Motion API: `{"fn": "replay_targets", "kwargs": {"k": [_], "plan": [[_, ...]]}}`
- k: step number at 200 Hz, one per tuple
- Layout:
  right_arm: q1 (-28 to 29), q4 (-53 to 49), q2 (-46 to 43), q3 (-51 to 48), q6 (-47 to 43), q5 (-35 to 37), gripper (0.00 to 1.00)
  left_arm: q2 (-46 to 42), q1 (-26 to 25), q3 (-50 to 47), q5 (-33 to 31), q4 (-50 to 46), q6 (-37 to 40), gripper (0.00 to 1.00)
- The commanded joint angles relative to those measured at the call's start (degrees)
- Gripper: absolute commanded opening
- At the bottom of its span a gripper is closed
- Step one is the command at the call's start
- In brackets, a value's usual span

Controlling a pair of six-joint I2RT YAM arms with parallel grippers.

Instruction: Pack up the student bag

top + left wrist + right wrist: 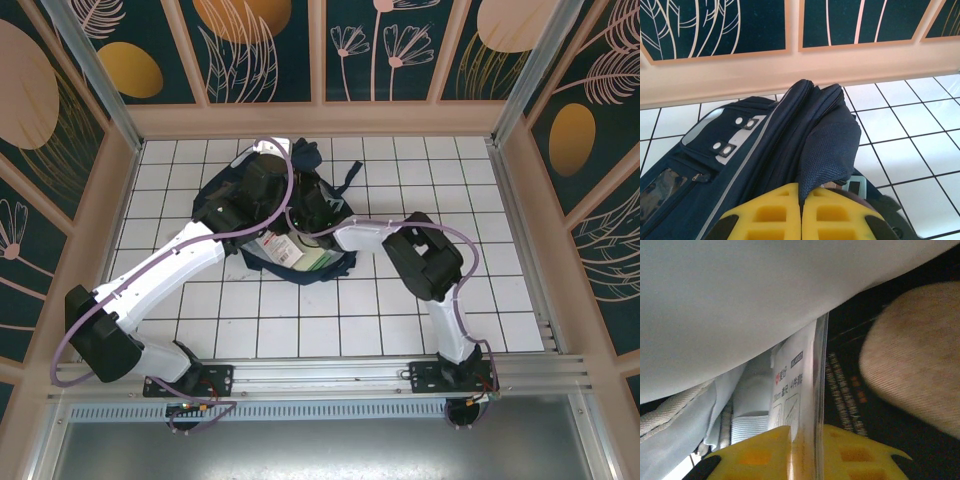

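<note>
Packing the student bag (312, 158), lying open in the upper centre of the white tiled surface (400, 300), with both arms reaching into it from the bottom of the overhead view. Pinching a fold of navy fabric at the bag's mouth with the left gripper (801, 192), yellow fingers pressed together on the cloth and lifting that edge at lower centre of the left wrist view. Reaching inside with the right gripper (807, 442), below the light grey lining (765, 300) across the top of the right wrist view, fingers part open around the edge of a clear plastic packet (795, 385) bearing a printed label. Leaving unnamed a blurred tan shape (915, 355) at right, too unclear to tell. Judging by this, working on the insertion step: seating the packet among the contents. Needing next, probably, a push deeper, then a withdrawal without snagging the lining.
</note>
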Motion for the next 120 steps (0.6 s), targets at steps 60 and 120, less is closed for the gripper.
{"fn": "replay_targets", "kwargs": {"k": [60,120], "plan": [[1.2,-0.2,-4.7,-3.0,-2.8,1.7,0.56,-3.5,-0.8,0.7,-0.1,7.8,0.9,0.08],[-1.0,2.3,-19.5,-17.5,-3.5,10.2,0.67,-3.7,-0.7,-0.8,-0.4,7.9,0.2,0.08]]}}
